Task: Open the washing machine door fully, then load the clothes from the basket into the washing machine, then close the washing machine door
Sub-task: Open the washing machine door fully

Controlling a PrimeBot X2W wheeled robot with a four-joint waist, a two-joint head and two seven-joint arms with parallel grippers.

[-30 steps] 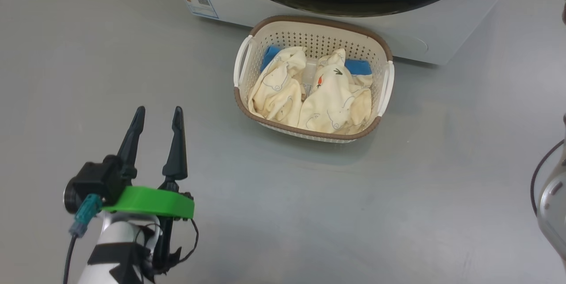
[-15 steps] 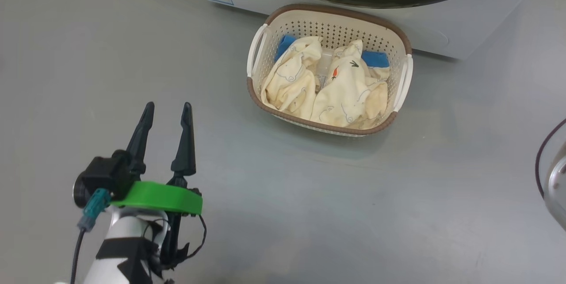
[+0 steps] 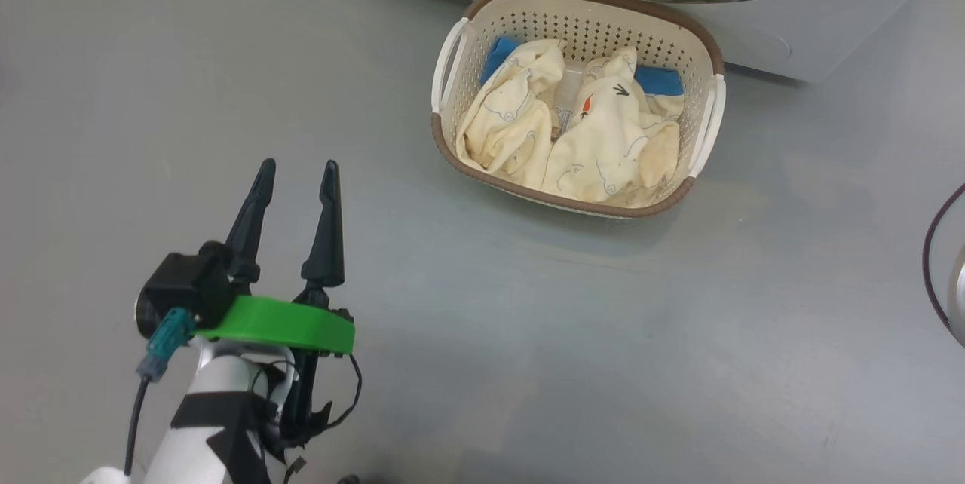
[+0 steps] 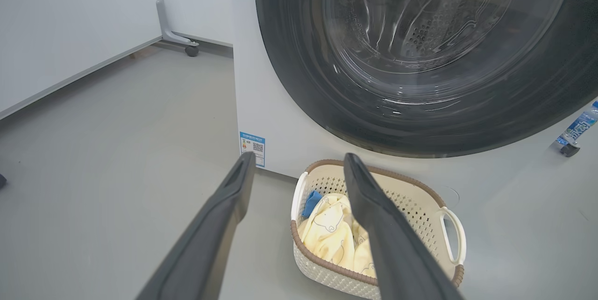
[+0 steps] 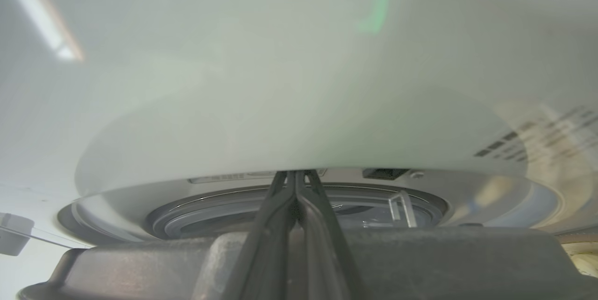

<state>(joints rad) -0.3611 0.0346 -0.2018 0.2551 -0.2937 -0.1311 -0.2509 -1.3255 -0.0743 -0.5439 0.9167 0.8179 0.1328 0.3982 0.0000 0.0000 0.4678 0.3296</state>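
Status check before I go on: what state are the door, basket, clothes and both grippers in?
washing machine door: across the front of the washing machine, not swung open.
basket: upright on the floor, loaded.
clothes: heaped in the basket, nothing touching them.
left gripper: open, empty, above the floor.
right gripper: shut, tips at a white surface.

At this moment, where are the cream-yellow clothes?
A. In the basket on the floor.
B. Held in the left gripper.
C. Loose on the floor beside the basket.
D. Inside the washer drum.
A: the clothes lie heaped inside the basket, which stands on the floor in front of the washing machine; the left gripper is open and empty.
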